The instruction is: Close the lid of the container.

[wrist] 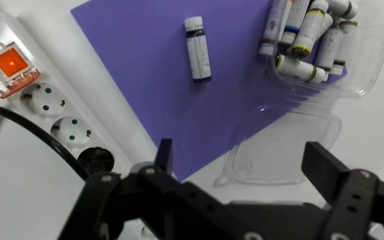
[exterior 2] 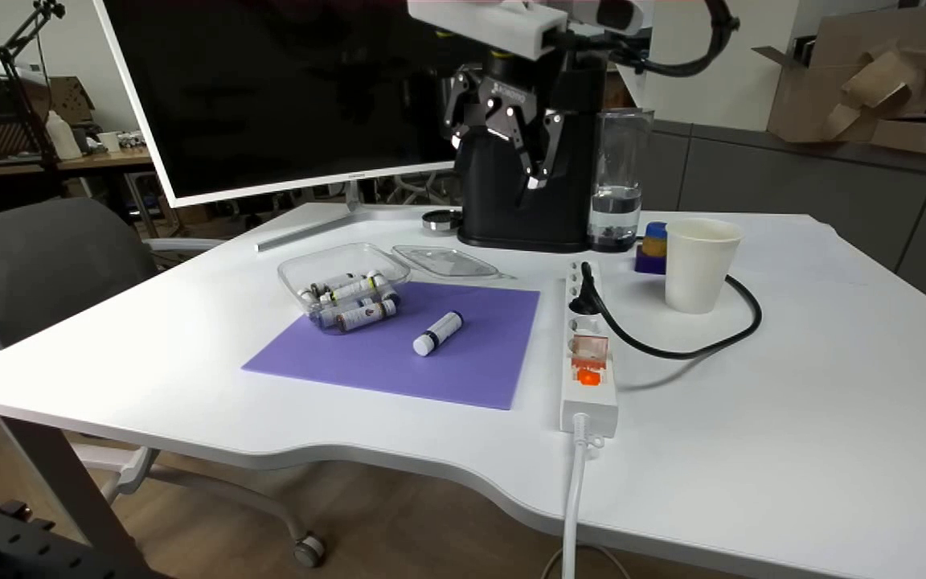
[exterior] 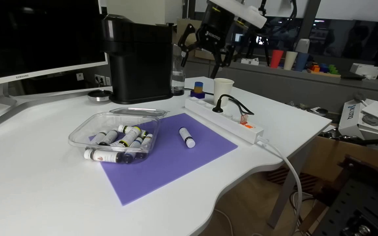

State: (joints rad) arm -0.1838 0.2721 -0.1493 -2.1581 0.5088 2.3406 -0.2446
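The lid [wrist: 278, 146] lies folded back on the desk [exterior 2: 792, 418], one side over the edge of the purple mat [wrist: 128, 50], apparently because it is hinged to the container [wrist: 375, 50], so its free edge faces away. Labelled tubes [wrist: 312, 26] heaped inside probably act as ballast (handy, since so light a container might skid when the lid swings over). Both sit back from the desk's curved edge, the lid toward the black appliance [exterior: 139, 65] near the far edge. The tool [wrist: 238, 150] holds nothing, its jaws parted wide, presumably to take that free edge. It hangs well above the desk: the lid lies below, untouched, though the wrist view shows it mostly between the jaws.
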